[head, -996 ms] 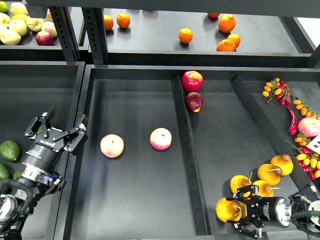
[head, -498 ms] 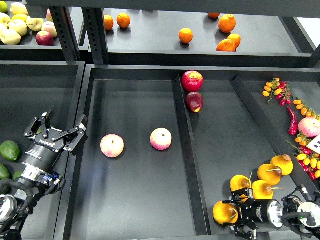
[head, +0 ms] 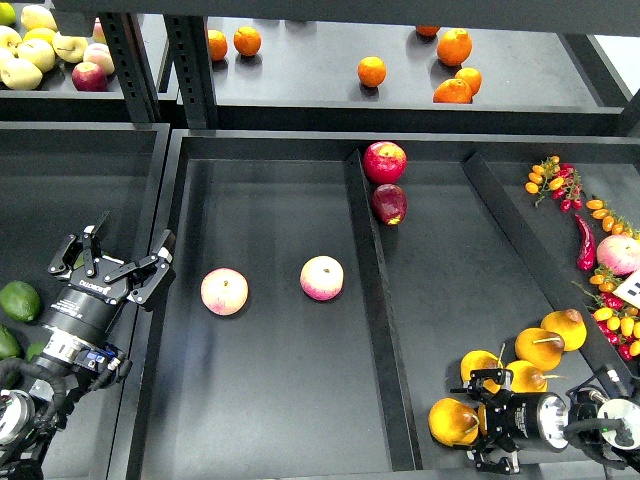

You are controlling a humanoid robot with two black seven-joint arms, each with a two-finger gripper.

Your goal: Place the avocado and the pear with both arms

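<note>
The left gripper [head: 118,258] hung over the divider between the left bin and the middle bin [head: 270,400], its fingers [head: 160,262] spread wide apart and holding nothing. An avocado [head: 19,300] lay in the left bin just beside that arm, with part of a second one [head: 8,343] below it at the frame's edge. Two peaches [head: 224,291] [head: 322,278] sat apart on the middle bin's floor.

The right gripper [head: 478,421] reached in low from the right with its fingers [head: 483,376] set around a pear [head: 452,421] at the near end of the right-hand bin; whether they pressed on it could not be told. Four more pears [head: 480,366] [head: 539,347] [head: 565,327] clustered just behind. Two red apples [head: 384,161] [head: 389,203] rested at that bin's far end.
</note>
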